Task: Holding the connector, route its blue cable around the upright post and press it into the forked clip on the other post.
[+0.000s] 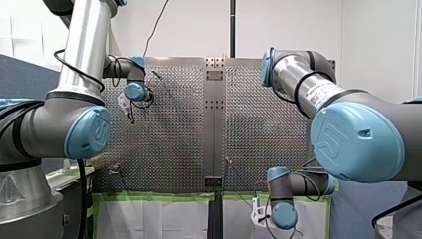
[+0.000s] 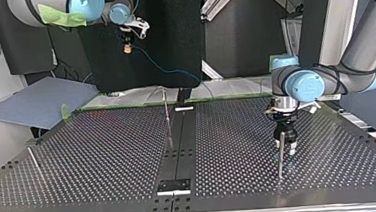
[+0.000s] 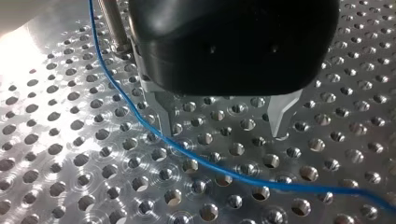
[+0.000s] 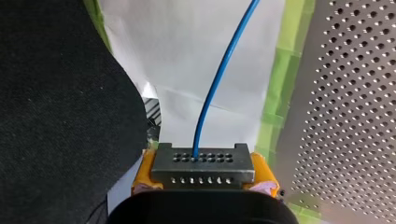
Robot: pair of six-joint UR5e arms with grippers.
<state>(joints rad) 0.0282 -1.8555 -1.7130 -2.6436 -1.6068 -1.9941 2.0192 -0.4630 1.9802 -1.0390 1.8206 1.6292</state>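
R claw (image 4: 203, 173) clamps the connector (image 4: 203, 162) btwn yellow pads (image 4: 145, 171), held off the surface's (image 2: 103, 142) edge. Its long axis runs pad to pad, holed face pointing away from the claw. The blue cable (image 4: 219, 79) leaves that face straight ahead. Only the top view shows it sagging twd a post (image 2: 166, 112); its far run is hard to make out. L claw (image 3: 223, 123) is spread wide, cable crossing the surface under it, w/ a 2nd post (image 3: 112, 23) cut off beside it.

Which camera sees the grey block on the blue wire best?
The right wrist view: the grey metal connector sits close, clamped between yellow pads. The top view shows a speck; the front and left wrist views miss it.
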